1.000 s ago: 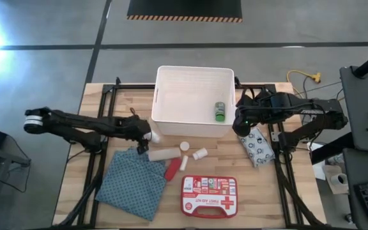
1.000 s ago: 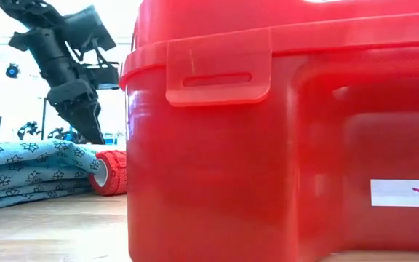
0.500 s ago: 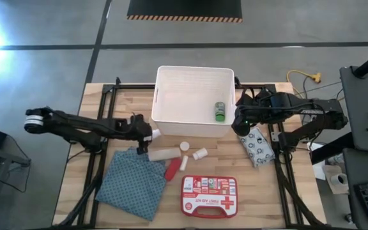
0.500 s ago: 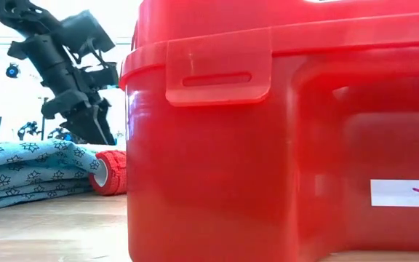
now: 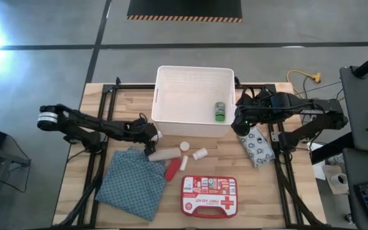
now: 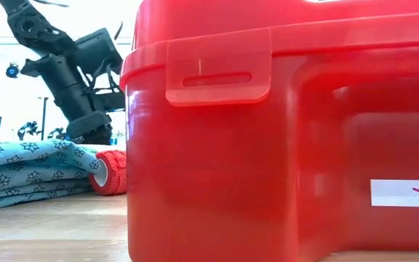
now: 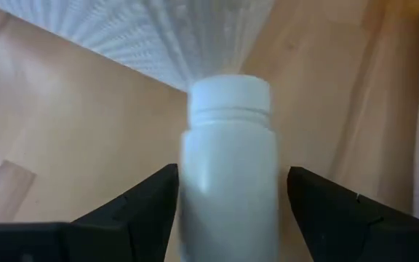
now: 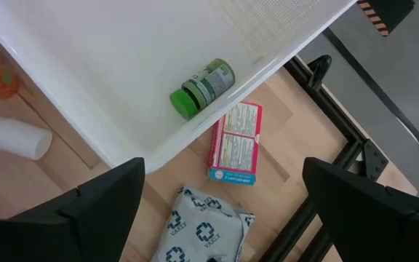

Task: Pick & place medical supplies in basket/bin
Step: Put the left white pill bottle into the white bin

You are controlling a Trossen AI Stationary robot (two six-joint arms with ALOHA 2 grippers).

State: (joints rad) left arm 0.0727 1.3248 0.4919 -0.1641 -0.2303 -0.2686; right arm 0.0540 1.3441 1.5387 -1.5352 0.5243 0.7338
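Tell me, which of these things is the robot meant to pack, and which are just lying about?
For the job:
bin
green-capped bottle, already in the bin
white bottle, between the left gripper's fingers
two small bottles
red tube
first aid case
small box
dotted pack

Just lying about:
cloth
yellow cable beyond the table

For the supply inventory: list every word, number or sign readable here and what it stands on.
"FIRST AID" beside a red cross: red-and-white first aid case.
"VALLY", repeated with cross signs: pale soft pack.
"49", shown mirrored: white sticker on that case's red side.
Small red-blue-white box: print too small to read.
Green-capped bottle in the white bin: label unreadable.
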